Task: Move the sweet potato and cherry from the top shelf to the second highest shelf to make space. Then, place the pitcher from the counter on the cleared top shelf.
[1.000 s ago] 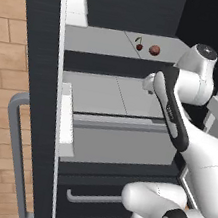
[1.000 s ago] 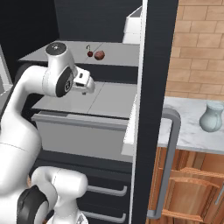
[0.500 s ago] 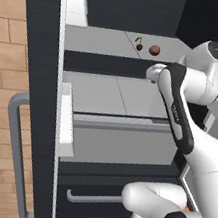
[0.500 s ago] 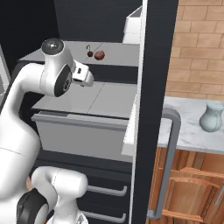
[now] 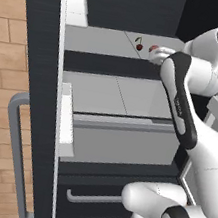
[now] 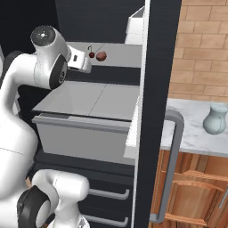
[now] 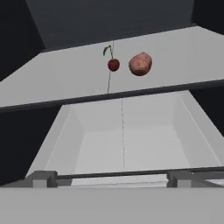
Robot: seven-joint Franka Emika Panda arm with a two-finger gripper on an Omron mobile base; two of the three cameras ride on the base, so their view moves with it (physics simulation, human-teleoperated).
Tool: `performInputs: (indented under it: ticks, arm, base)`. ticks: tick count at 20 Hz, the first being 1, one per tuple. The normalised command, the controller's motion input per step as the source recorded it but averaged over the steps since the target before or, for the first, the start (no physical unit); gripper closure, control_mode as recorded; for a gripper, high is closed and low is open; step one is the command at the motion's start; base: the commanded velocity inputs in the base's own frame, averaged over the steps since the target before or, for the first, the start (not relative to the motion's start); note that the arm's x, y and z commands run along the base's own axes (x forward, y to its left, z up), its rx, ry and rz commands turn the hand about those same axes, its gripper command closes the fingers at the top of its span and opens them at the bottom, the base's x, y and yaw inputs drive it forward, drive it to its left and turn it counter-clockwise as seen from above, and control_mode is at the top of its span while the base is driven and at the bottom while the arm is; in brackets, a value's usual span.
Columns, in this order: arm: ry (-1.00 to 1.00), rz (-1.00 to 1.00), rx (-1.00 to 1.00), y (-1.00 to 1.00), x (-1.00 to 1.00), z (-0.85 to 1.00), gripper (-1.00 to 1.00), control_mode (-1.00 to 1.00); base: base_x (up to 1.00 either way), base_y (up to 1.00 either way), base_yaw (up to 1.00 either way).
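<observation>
On mid-grey top shelf (image 7: pixel 57 83) with dark front edge: small rounded reddish-brown sweet potato (image 7: pixel 140 64) and tiny dark red stemmed cherry (image 7: pixel 113 64), just beside each other, not touching. Pale grey second highest shelf (image 6: pixel 84 95) with light rail below, bare. Pale blue-green glassy pitcher (image 6: pixel 214 119) on white marbled tabletop (image 6: pixel 187 133), far right. End effector (image 6: pixel 85 65) level with top shelf edge, left of cherry, jaws spread wide, nothing held. Step judged: reach for first item, neither moved yet. Next: advance, straddle one item, close.
</observation>
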Motion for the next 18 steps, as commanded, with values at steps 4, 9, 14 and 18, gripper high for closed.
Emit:
performInputs:
  ticks: [4, 9, 14, 18]
  arm:
    - [0.01, 0.05, 0.00, -0.18, 0.00, 0.00, -1.00, -1.00]
    - [-0.02, 0.03, 0.00, -0.13, 0.05, 0.04, -1.00, -1.00]
    - [-0.06, 0.00, 0.00, -0.32, 0.25, 0.05, -1.00, -1.00]
    - [0.00, 0.00, 0.00, -0.32, 0.57, 0.00, -1.00, -1.00]
  base:
    - [0.00, 0.00, 0.00]
    - [0.00, 0.00, 0.00]
    - [0.00, 0.00, 0.00]
    - [0.00, 0.00, 0.00]
